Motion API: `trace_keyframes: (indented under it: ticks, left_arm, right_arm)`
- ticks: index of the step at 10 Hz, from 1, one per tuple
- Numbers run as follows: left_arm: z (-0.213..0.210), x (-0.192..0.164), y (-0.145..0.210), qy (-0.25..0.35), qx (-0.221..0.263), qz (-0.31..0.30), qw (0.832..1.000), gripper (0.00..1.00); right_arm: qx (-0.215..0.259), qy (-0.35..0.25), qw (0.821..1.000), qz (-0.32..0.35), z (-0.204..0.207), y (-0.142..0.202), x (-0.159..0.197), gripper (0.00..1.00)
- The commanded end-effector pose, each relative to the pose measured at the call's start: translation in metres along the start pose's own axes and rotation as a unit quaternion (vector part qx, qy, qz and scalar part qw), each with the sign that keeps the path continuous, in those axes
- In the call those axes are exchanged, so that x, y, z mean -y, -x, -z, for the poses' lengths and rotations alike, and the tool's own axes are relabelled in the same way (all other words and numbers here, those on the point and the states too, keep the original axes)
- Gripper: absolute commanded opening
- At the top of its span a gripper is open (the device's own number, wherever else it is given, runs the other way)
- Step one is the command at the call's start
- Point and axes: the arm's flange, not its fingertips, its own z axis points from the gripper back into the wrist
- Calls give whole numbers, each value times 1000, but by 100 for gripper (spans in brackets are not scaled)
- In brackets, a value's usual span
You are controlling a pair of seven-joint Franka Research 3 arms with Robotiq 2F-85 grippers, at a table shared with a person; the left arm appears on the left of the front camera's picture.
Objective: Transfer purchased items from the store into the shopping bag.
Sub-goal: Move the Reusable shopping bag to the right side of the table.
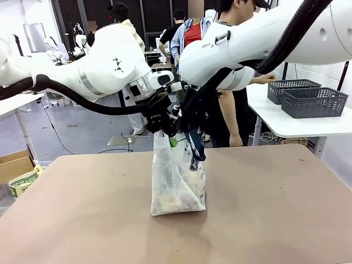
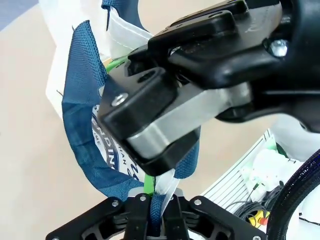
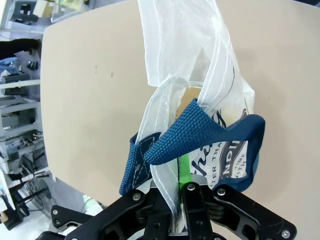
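1. The shopping bag [image 3: 227,150] carries a navy oval logo with white lettering. In the right wrist view the capitals "NDI" can be read on it, with "THA" on a curved line beside them; the rest folds out of sight.
2. The same logo in the left wrist view [image 2: 107,145] shows "NDIN" along its rim; the other letters are hidden behind the strap and the other arm.
3. A dark script word runs across the bag's clear plastic above the logo in the right wrist view, too creased to read.
4. The right arm [image 1: 207,46] bears small dark print near its joint, seemingly "FRANKA", too small to confirm.
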Motion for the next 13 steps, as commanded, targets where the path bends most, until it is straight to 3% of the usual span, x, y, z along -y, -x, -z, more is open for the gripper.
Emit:
trace_keyframes:
  ticks: [1, 5, 6, 8, 10, 13]
  left_arm:
    - [-5, 4, 3, -11, 15, -7, 1000, 0]
    - [-1, 0, 0, 0, 1, 0, 1000, 0]
    - [-1, 0, 0, 0, 1, 0, 1000, 0]
    - [-1, 0, 0, 0, 1, 0, 1000, 0]
    - [-1, 0, 0, 0, 1, 0, 1000, 0]
    - [-1, 0, 0, 0, 1, 0, 1000, 0]
  right_arm:
    - [5, -38, 999, -9, -4, -1, 4, 9]
    - [26, -45, 999, -5, -23, -7, 19, 87]
    - [32, -36, 999, 1, -27, -9, 26, 100]
    - [33, -49, 998, 15, -37, -18, 57, 100]
    - [10, -87, 996, -25, -46, -23, 90, 100]
    - [-42, -161, 968, -188, -67, -12, 115, 100]
